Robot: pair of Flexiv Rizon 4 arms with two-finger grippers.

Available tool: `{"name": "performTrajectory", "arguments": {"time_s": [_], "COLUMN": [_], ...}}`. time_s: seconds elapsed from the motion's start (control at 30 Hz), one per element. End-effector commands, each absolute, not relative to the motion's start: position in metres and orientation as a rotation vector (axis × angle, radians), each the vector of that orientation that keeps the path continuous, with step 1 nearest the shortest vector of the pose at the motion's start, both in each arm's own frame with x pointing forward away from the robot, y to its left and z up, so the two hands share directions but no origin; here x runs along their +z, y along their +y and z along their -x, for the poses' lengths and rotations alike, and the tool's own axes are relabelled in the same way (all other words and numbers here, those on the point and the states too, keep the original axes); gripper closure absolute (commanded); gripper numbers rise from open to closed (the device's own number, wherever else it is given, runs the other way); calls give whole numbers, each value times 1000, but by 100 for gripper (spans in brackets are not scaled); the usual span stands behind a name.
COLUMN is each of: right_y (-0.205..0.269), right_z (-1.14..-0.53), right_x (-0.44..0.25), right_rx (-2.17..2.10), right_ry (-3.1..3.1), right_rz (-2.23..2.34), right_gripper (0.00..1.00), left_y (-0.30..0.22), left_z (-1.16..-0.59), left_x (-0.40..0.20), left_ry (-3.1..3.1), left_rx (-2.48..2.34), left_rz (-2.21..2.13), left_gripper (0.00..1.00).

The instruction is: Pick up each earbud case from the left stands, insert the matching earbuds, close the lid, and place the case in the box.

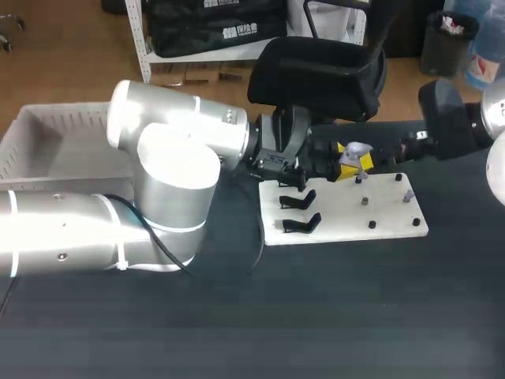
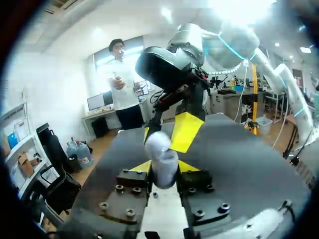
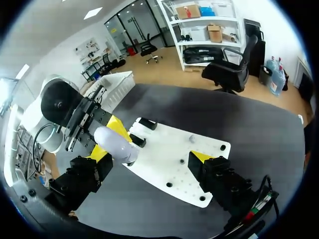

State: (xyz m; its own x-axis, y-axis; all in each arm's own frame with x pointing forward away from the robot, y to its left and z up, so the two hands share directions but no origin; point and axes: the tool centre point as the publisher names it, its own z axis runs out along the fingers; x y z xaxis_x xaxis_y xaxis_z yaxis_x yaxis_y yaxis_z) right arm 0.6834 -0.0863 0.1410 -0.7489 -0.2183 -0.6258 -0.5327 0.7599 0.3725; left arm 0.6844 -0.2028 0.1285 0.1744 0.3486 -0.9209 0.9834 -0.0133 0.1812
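Left gripper clamps earbud case (lengthwise along fingers), pointing toward right gripper.

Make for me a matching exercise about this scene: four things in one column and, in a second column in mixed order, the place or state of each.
1 earbud case
2 box
3 black stands
4 right gripper

a on the white board
b open
c at the head view's left, beyond the left arm
d held in the left gripper

Pairs: 1-d, 2-c, 3-a, 4-b
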Motion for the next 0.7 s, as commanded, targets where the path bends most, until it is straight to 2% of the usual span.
{"name": "performTrajectory", "arguments": {"time_s": [0.03,0.7], "right_y": [-90,-131], "right_z": [-682,-672], "right_x": [144,154], "right_rx": [725,366], "right_ry": [2389,2511], "right_rz": [558,461], "right_gripper": [0,0], "left_y": [-202,-178], "left_z": [-680,-693], "left_x": [124,138], "left_ry": [1327,1244], "left_rx": [-869,-1165], "left_rz": [-1522,-1329], "left_gripper": [100,100]}}
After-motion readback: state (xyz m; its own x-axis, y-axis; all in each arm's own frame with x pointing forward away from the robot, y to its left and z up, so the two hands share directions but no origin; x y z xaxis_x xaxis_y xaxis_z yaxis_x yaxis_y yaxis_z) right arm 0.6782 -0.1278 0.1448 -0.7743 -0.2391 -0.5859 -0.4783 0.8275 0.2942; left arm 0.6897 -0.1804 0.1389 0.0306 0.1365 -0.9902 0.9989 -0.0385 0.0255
